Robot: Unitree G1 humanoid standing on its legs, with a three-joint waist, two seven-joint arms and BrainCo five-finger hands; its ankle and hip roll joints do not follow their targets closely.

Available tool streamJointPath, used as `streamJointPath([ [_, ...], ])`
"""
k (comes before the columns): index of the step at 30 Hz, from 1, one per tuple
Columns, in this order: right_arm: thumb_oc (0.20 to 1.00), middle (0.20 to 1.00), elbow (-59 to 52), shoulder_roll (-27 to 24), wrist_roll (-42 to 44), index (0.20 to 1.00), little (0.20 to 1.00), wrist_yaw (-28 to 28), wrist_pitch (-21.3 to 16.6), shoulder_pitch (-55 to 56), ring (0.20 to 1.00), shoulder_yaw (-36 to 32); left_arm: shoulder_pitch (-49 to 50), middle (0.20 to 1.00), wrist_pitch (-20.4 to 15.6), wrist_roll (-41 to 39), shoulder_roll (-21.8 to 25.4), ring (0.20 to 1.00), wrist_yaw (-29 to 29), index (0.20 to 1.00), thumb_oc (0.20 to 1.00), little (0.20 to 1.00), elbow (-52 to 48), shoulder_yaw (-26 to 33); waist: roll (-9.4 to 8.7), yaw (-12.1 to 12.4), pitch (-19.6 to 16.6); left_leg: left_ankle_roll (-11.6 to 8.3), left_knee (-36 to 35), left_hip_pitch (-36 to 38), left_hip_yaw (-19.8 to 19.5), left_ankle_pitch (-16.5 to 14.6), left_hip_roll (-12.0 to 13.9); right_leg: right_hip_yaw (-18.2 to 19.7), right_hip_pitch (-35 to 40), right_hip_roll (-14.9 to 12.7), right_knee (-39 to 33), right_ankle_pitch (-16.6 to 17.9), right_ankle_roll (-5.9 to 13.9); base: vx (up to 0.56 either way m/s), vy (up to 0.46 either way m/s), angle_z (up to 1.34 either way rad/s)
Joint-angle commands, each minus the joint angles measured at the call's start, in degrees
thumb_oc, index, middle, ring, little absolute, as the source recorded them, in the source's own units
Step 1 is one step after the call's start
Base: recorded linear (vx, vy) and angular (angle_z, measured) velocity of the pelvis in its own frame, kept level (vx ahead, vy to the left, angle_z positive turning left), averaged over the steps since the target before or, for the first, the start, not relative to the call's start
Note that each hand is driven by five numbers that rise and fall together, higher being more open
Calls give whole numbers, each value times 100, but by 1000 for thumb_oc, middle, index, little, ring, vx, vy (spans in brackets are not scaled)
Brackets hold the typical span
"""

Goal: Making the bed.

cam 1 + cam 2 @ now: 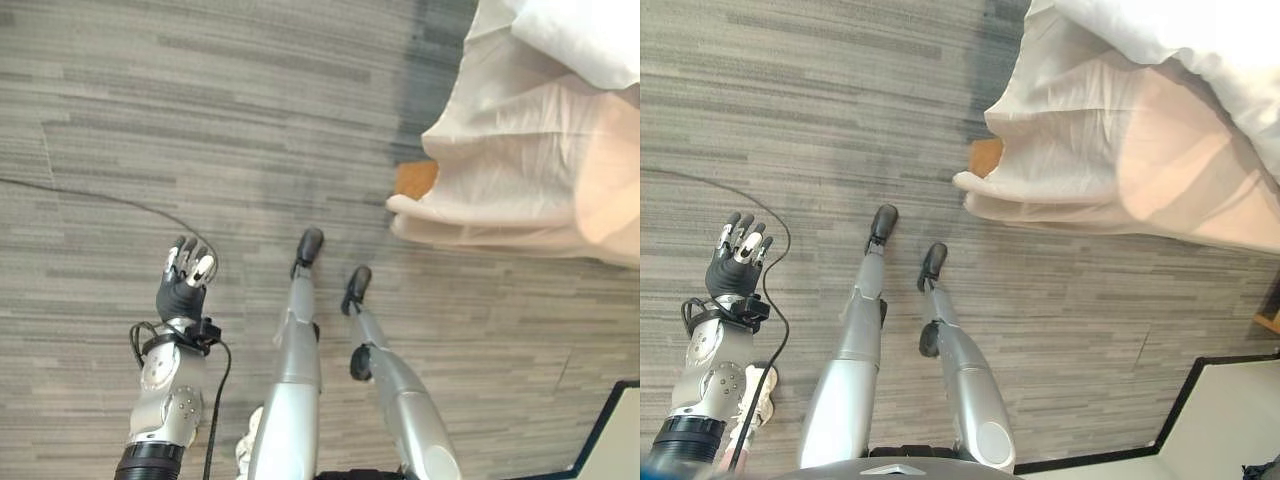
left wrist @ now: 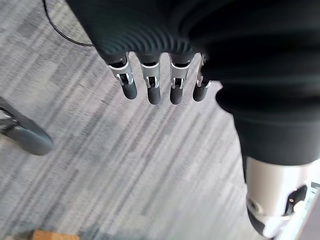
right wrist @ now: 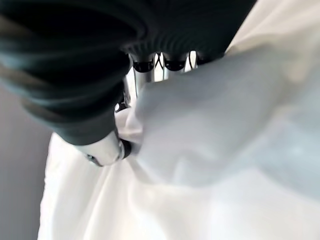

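Note:
White bedding [image 1: 530, 150] hangs off the bed's side at the upper right, down to the grey carpet. A wooden bed leg [image 1: 415, 178] shows under its lower edge. In the right wrist view my right hand [image 3: 75, 75] has a fold of the white sheet [image 3: 215, 115] bunched between its thumb [image 3: 107, 150] and its fingers, which the cloth mostly covers. My left hand [image 1: 183, 290] hangs over bare carpet at the lower left, well away from the bed. Its fingers [image 2: 152, 85] are relaxed and hold nothing.
Grey striped carpet [image 1: 200, 120] covers the floor to the left of the bed. A pale panel with a dark edge [image 1: 1230, 420] lies at the lower right corner. A small wooden piece [image 1: 1268, 320] shows at the right edge.

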Motion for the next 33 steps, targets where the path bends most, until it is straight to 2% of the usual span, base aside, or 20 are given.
streamJointPath([
  [1, 200, 200, -330, 368, -164, 200, 200, -537, -847, 623, 200, -959, 132, 1000, -240, 141, 133, 1000, 17, 1000, 1000, 1000, -214, 338, -485, 75, 227, -160, -445, 953, 279, -341, 91, 310, 594, -382, -42, 223, 491, -25, 89, -7],
  [4, 200, 200, -1882, 1105, -1005, 200, 200, -764, -1012, 2019, 200, -1908, 61, 1000, -212, 297, 63, 1000, 41, 1000, 1000, 1000, -42, 259, -318, 120, 227, -125, -451, 1326, 369, -403, 67, 379, 884, -461, -11, 206, 504, -27, 103, -17],
  [7, 200, 200, -3228, 1815, -1929, 200, 200, -739, -912, 2973, 200, -2256, 2, 1000, -130, 450, -83, 1000, 24, 1000, 1000, 1000, 9, 225, -127, 77, 227, -95, -451, 1731, 495, -506, 39, 466, 1212, -542, 27, 165, 509, -7, 88, -21],
  [8, 200, 200, -3290, 1848, -1955, 200, 200, -760, -887, 3036, 200, -2308, 2, 1000, -130, 452, -71, 1000, 24, 1000, 1000, 1000, 5, 210, -129, 92, 227, -91, -451, 1716, 491, -472, 32, 461, 1202, -548, 21, 190, 512, -19, 108, -27],
  [9, 200, 200, -3841, 2404, -2268, 200, 200, -533, -821, 3478, 200, -2235, 0, 1000, -92, 539, -202, 1000, 24, 1000, 1000, 1000, 59, 151, 5, 48, 210, -57, -451, 1966, 572, -557, 8, 522, 1376, -604, 46, 164, 513, -29, 122, -23],
  [13, 200, 200, -4838, 3031, -4011, 200, 200, -157, -500, 4291, 200, -1749, 26, 1000, 33, 670, -415, 1000, -75, 1000, 1000, 1000, 271, 106, 236, -114, -61, -1, -451, 2223, 733, -637, -66, 666, 1526, -666, 84, 161, 530, 17, 107, -19],
  [17, 200, 200, -5348, 3281, -5361, 200, 200, 302, -433, 4605, 200, -770, 92, 1000, 82, 835, -498, 1000, -193, 1000, 1000, 1000, 499, 59, 481, -253, -305, 56, -451, 2380, 904, -668, -125, 805, 1581, -741, 120, 212, 563, 21, 96, -15],
  [18, 200, 200, -5348, 3281, -5361, 200, 200, 302, -432, 4605, 200, -768, 93, 1000, 82, 835, -498, 1000, -194, 1000, 1000, 1000, 498, 60, 480, -253, -305, 56, -451, 2381, 905, -668, -125, 805, 1582, -741, 120, 212, 563, 20, 101, -12],
  [19, 200, 200, -5087, 3340, -6011, 200, 200, 315, -451, 4644, 200, -260, 148, 1000, 58, 893, -543, 1000, -197, 1000, 1000, 1000, 658, -22, 599, -306, -404, 84, -451, 2474, 974, -696, -151, 880, 1613, -764, 152, 222, 568, 13, 74, -11],
  [20, 200, 200, -5065, 3341, -6021, 200, 200, 302, -461, 4623, 200, -233, 153, 1000, 54, 893, -544, 1000, -199, 1000, 1000, 1000, 662, -13, 595, -310, -405, 85, -451, 2478, 980, -699, -150, 886, 1615, -764, 152, 222, 568, 49, 103, -15],
  [21, 200, 200, -4589, 3189, -7448, 200, 200, 119, -454, 4591, 200, 378, 195, 1000, 29, 931, -585, 1000, -193, 1000, 1000, 1000, 777, -85, 688, -324, -477, 116, -451, 2608, 1021, -762, -177, 973, 1703, -767, 182, 193, 570, 27, 31, -17],
  [22, 200, 200, -4569, 3192, -7458, 200, 200, 104, -461, 4569, 200, 398, 195, 1000, 28, 932, -586, 1000, -193, 1000, 1000, 1000, 778, -76, 685, -333, -481, 117, -451, 2591, 1021, -742, -179, 973, 1689, -769, 176, 213, 571, 45, 48, -17],
  [23, 200, 200, -4168, 3122, -8118, 200, 200, 29, -416, 4420, 200, 790, 193, 1000, 9, 934, -591, 1000, -176, 1000, 1000, 1000, 873, -115, 742, -332, -532, 135, -451, 2650, 1042, -765, -197, 998, 1731, -773, 172, 208, 574, 35, 38, -24],
  [26, 200, 200, -1608, 3856, -9465, 200, 200, -177, -128, 3771, 200, 2403, -58, 1000, -27, 1069, -646, 1000, -74, 1000, 1000, 1000, 1467, -534, 945, -320, -754, 205, -451, 2930, 1080, -884, -244, 1095, 1971, -804, 193, 151, 580, 69, 39, -8],
  [28, 200, 200, -1127, 4059, -9658, 200, 200, -251, -72, 3650, 200, 2621, -80, 1000, -50, 1063, -633, 1000, -69, 1000, 1000, 1000, 1450, -550, 993, -333, -818, 219, -451, 2955, 1074, -869, -254, 1100, 2002, -817, 184, 162, 585, 34, 28, -5],
  [29, 200, 200, -65, 4562, -9565, 200, 200, -350, 97, 3549, 200, 2787, -209, 1000, -61, 1083, -644, 1000, -36, 1000, 1000, 1000, 1623, -643, 1105, -360, -954, 244, -451, 3110, 1086, -906, -285, 1136, 2126, -842, 187, 135, 587, 20, 31, -3],
  [30, 200, 200, -59, 4566, -9566, 200, 200, -354, 95, 3545, 200, 2789, -210, 1000, -62, 1083, -642, 1000, -36, 1000, 1000, 1000, 1624, -641, 1103, -361, -949, 244, -451, 3114, 1087, -907, -285, 1137, 2131, -843, 186, 135, 587, 51, 66, 1],
  [31, 200, 200, 570, 4863, -9439, 200, 200, -342, 271, 3539, 200, 2789, -265, 1000, -40, 988, -710, 1000, -45, 1000, 1000, 1000, 1707, -691, 1198, -412, -1086, 256, -451, 3250, 1133, -949, -296, 1169, 2256, -873, 171, 138, 593, 37, 42, 3],
  [32, 1000, 1000, 827, 4982, -9271, 1000, 1000, -337, 340, 3508, 1000, 2752, -266, 1000, -46, 958, -736, 1000, -49, 1000, 1000, 1000, 1731, -716, 1233, -428, -1142, 262, -451, 3322, 1151, -967, -301, 1180, 2332, -889, 153, 138, 596, 55, 57, -3],
  [33, 1000, 1000, 1042, 5081, -9074, 1000, 1000, -299, 362, 3492, 1000, 2710, -268, 1000, -41, 943, -759, 1000, -61, 1000, 1000, 1000, 1709, -710, 1277, -435, -1213, 270, -451, 3382, 1152, -987, -309, 1187, 2391, -900, 131, 135, 595, 24, 22, -6],
])
